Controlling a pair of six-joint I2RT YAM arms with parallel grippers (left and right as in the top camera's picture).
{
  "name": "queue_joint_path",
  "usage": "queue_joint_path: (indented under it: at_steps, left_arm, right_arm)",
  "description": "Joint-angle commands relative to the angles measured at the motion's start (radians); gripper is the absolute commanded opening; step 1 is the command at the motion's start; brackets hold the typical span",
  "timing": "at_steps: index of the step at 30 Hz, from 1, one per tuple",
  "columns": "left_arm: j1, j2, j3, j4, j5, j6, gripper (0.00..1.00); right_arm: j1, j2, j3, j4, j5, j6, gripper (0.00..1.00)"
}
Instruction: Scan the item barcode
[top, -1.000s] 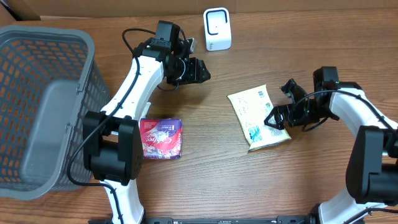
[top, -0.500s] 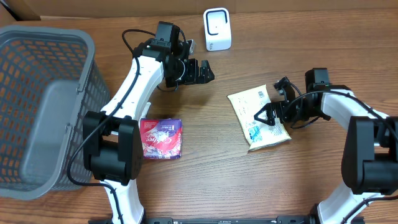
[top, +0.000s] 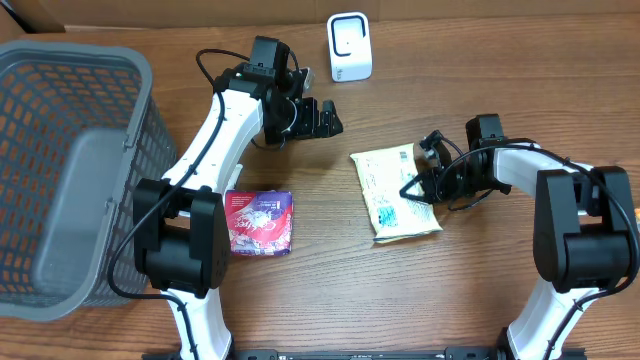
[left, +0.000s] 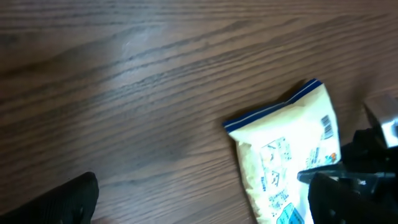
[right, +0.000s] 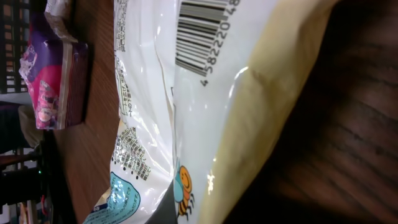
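Note:
The item is a cream and white snack packet (top: 390, 190) lying flat on the wooden table, right of centre. My right gripper (top: 412, 190) is shut on its right edge. The right wrist view is filled by the packet (right: 186, 124), with its barcode (right: 202, 25) at the top. The white barcode scanner (top: 349, 47) stands at the back of the table. My left gripper (top: 326, 118) is open and empty, hovering between the scanner and the packet. In the left wrist view the packet (left: 283, 155) lies to the lower right, and the dark fingertips (left: 68, 199) stand wide apart.
A purple and pink packet (top: 259, 222) lies left of centre near the left arm's base; it also shows in the right wrist view as a purple packet (right: 56, 74). A grey mesh basket (top: 60, 80) fills the left side. A cardboard wall runs along the back.
My right gripper went from open to shut at the packet's right edge, and the packet slid leftward with it. My left gripper opened fully and barely moved.

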Motion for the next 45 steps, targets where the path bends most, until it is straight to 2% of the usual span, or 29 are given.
queue_joint_path:
  at_steps: [1, 4, 10, 18, 21, 28, 37, 42, 45]
  left_arm:
    - [-0.003, -0.002, 0.021, -0.016, -0.050, 0.000, 1.00]
    - [-0.002, -0.002, 0.021, -0.016, -0.050, 0.000, 1.00]
    - [-0.002, -0.002, 0.022, 0.000, -0.050, -0.007, 1.00]
    - [-0.001, -0.004, 0.072, 0.017, -0.076, -0.007, 1.00]
    - [-0.001, -0.004, 0.096, 0.017, -0.122, -0.007, 1.00]
    - [0.000, -0.004, 0.103, 0.025, -0.179, -0.007, 1.00]
    - [0.017, -0.026, 0.138, 0.028, -0.229, -0.019, 1.00]
    - [0.051, -0.133, 0.213, 0.028, -0.280, -0.018, 1.00]
    - [0.057, -0.191, 0.216, 0.038, -0.325, -0.019, 1.00]
  right_arm:
    - [-0.002, 0.050, -0.021, 0.012, 0.129, 0.012, 0.04]
    - [-0.016, 0.048, 0.010, -0.047, 0.151, 0.012, 0.04]
    - [-0.014, -0.009, 0.167, -0.257, 0.362, 0.008, 0.04]
    - [0.042, -0.204, 0.382, -0.387, 0.364, -0.079, 0.04]
    - [0.096, -0.275, 0.401, -0.454, 0.372, -0.149, 0.04]
    - [0.225, -0.413, 0.401, -0.492, 0.445, -0.156, 0.04]
    - [0.255, -0.438, 0.401, -0.424, 0.570, -0.129, 0.04]
    - [0.293, -0.435, 0.401, -0.126, 0.937, -0.087, 0.04]
    - [0.322, -0.415, 0.400, 0.051, 1.125, -0.138, 0.04]
